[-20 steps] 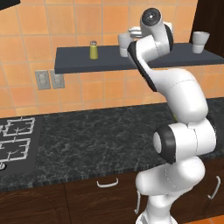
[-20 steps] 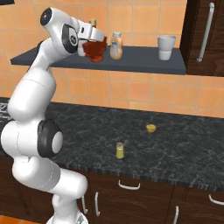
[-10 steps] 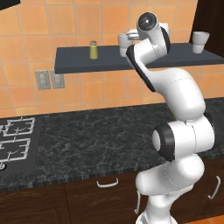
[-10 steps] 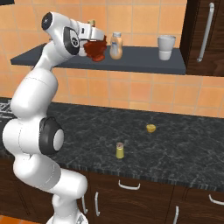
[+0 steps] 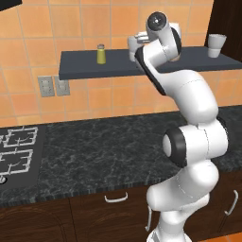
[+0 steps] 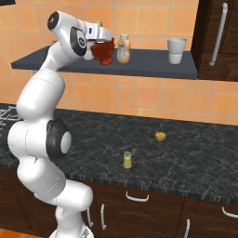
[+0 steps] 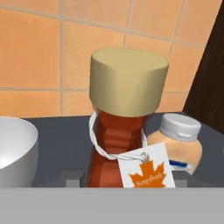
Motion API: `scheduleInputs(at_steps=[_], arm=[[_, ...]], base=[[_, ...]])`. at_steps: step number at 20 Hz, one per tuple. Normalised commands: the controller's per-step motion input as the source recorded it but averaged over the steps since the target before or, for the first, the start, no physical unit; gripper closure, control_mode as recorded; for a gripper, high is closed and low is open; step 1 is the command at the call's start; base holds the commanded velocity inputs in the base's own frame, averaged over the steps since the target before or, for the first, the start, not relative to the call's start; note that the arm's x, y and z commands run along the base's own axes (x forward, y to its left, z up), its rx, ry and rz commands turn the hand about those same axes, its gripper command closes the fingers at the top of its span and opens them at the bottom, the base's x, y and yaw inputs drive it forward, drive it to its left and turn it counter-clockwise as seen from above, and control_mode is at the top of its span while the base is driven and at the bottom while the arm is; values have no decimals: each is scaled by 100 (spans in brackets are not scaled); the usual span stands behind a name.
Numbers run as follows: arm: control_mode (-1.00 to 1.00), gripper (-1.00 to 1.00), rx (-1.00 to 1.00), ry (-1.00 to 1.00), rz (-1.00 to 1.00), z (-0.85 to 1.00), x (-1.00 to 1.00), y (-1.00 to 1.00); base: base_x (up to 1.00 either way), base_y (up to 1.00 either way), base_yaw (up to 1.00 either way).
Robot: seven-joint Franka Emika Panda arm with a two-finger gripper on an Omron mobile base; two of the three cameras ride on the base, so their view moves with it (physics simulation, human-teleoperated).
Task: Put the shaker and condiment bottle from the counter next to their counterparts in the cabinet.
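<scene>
Dark red condiment bottle [image 7: 120, 131] upright, cap up, clamped in end effector [image 6: 103, 48] beside orange bottle [image 7: 177, 146].

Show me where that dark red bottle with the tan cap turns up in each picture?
Left base view: I can't make it out; the arm's upper links cover that part of the shelf.
Right base view: dark red bottle at the shelf, upper middle, beside the pale orange bottle.
Hand view: dark red bottle centre, tan cap up.
Shared landmark: the pale orange bottle.

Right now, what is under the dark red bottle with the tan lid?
The condiment bottle is over the cabinet, beside the pale orange bottle. Its base is hidden, so I cannot tell whether it touches the shelf.
</scene>
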Motion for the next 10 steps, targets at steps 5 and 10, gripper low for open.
scheduleInputs(at_steps=[5,10], arm=[[-100,-100,-1,12,0,-30,4,0],[-100,-100,0,5,0,-16,8,-3]], base=[[0,0,0],[0,0,0]])
